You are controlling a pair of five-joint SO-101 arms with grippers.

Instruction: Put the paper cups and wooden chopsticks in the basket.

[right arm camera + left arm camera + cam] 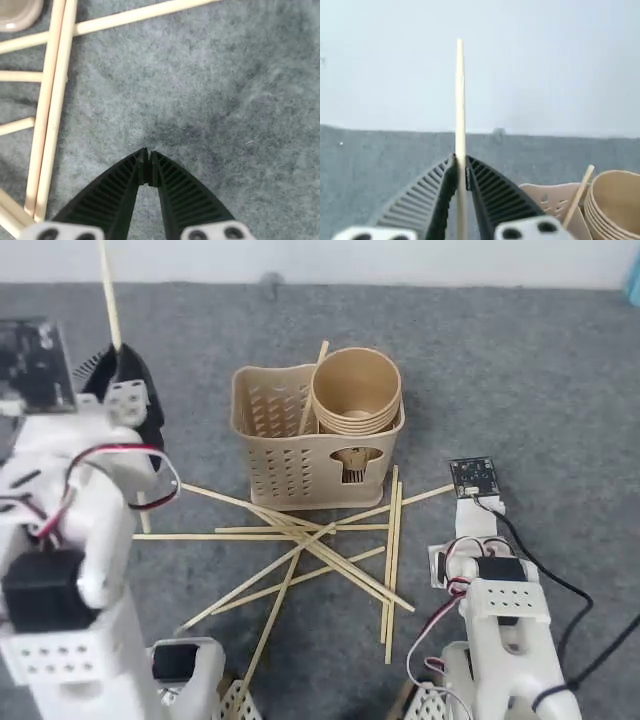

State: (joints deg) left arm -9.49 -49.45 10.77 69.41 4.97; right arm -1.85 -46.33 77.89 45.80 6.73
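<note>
My left gripper [119, 365] is raised at the left of the beige basket [285, 465] and is shut on a wooden chopstick [108, 290] that points straight up. In the left wrist view the chopstick [460, 95] stands pinched between the jaws of the left gripper [461, 167]. A stack of paper cups [357, 390] and one leaning chopstick [312, 390] are in the basket. Several chopsticks [300, 540] lie crossed on the carpet in front of it. My right gripper [148, 156] is shut on nothing, low over bare carpet beside two parallel chopsticks [55, 100].
Grey carpet covers the floor up to a pale wall at the back. The right arm's body [500, 620] and its black cable [560, 590] sit at the front right. A corner of the basket [17, 12] shows in the right wrist view.
</note>
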